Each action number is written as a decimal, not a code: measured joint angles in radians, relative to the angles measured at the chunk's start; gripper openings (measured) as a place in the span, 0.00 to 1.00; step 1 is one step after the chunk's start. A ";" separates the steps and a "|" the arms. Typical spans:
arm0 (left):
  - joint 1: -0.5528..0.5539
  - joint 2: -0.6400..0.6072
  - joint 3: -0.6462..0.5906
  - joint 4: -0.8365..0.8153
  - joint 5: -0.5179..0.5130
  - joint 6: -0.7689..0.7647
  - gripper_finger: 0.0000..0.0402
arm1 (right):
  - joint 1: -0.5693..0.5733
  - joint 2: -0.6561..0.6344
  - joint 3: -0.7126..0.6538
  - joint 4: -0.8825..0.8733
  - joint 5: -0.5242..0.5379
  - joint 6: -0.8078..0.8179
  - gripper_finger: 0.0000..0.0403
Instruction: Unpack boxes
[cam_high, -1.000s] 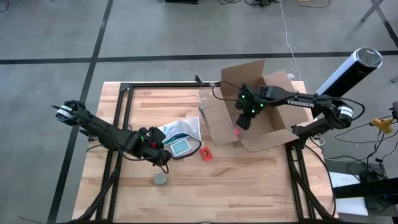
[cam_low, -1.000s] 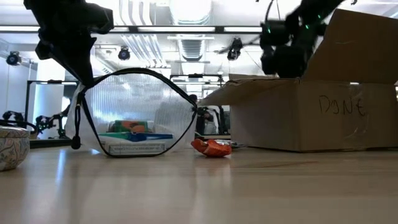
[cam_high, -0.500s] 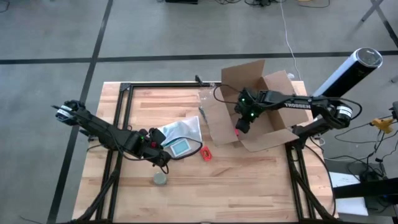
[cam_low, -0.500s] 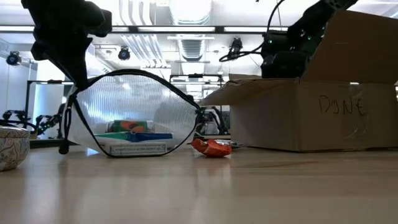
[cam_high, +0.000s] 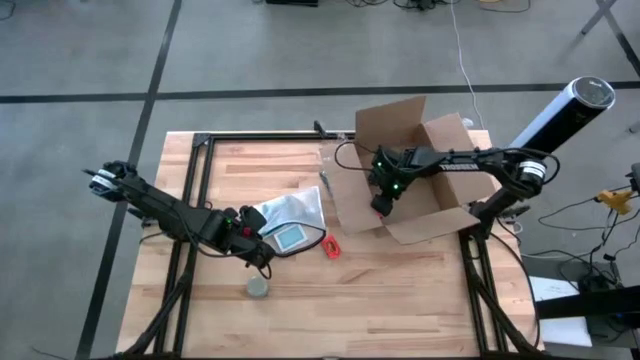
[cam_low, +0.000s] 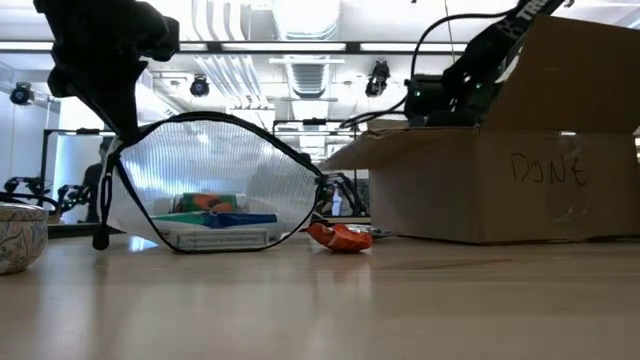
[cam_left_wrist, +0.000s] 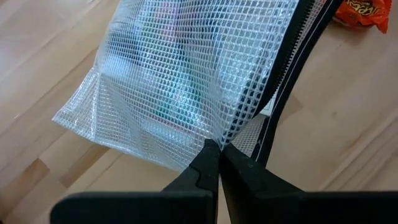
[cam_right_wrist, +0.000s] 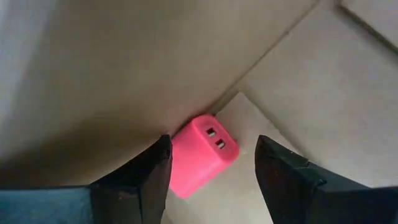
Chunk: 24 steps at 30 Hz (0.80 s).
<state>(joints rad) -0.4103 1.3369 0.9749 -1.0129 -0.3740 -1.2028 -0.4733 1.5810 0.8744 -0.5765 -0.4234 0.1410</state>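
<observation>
At the near edge of the table (cam_low: 320, 300), low view, a patterned bowl (cam_low: 20, 235) sits at the far left; from above it shows as a small round dish (cam_high: 258, 288) on the wood; just behind it stands a clear mesh zip pouch (cam_low: 215, 185), propped up with its black zipper arching over the top; a teal-and-white packet (cam_low: 215, 225) lies inside.

Left gripper (cam_left_wrist: 214, 155) pinches the pouch's mesh edge beside the zipper, fingers (cam_left_wrist: 202, 174) fully closed on the material; from above this gripper (cam_high: 243, 228) sits at the pouch's left end; pouch lifted slightly on that side.

Beside the pouch, an orange snack wrapper (cam_low: 340, 237) lies flat on the table, near but apart from the pouch.

Farther back on the right, the brown cardboard box (cam_high: 415, 180) stands open, flaps spread; handwriting on its near wall in the low view; it rests on the table's right portion.

Right gripper (cam_high: 383, 195) reaches down into the box; its fingers (cam_right_wrist: 146, 177) stand apart, straddling a pink two-port charger block (cam_right_wrist: 202, 154) lying against the box's inner corner; fingers not touching it.
</observation>
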 joint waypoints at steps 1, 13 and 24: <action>0.000 0.000 0.000 0.000 0.000 0.000 0.00 | 0.000 0.009 0.004 -0.003 0.000 -0.003 0.50; 0.000 0.000 0.000 -0.007 0.021 -0.011 0.00 | -0.023 -0.005 0.016 -0.164 0.101 -0.074 0.50; 0.000 0.000 0.000 -0.007 0.020 -0.011 0.00 | -0.042 -0.047 0.072 -0.330 0.292 -0.101 0.50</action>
<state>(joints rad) -0.4103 1.3369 0.9749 -1.0202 -0.3538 -1.2140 -0.5157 1.5344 0.9460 -0.9060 -0.1318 0.0398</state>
